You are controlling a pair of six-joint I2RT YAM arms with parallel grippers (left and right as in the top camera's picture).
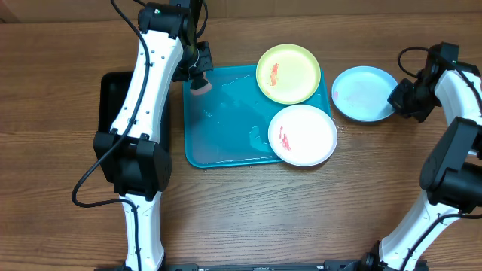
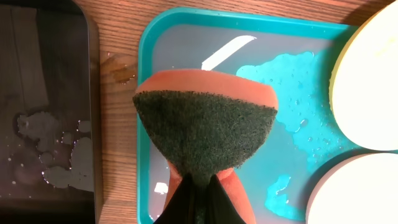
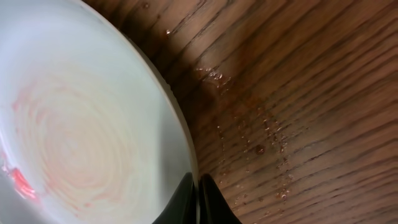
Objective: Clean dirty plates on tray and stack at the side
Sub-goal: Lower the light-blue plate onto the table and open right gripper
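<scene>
Two smeared plates sit on the tray (image 1: 222, 147): green plate (image 1: 288, 73) at its far right corner, white plate (image 1: 303, 135) at its near right. The right claw (image 3: 198, 190) pinches the blue plate (image 1: 360, 92) on the desk (image 1: 248, 218) beside it. The left claw (image 2: 198, 196) pinches a sponge (image 2: 205, 130).

From my feed this reads as a robotics lab bench: left arm (image 1: 147, 83) and right arm (image 1: 461, 90), white shells, loose black cable (image 1: 75, 194) trailing over a wood-grain surface (image 1: 248, 218), with a wet turquoise tray (image 1: 226, 143) and a smeared white plate (image 1: 303, 134) set out between them.
</scene>
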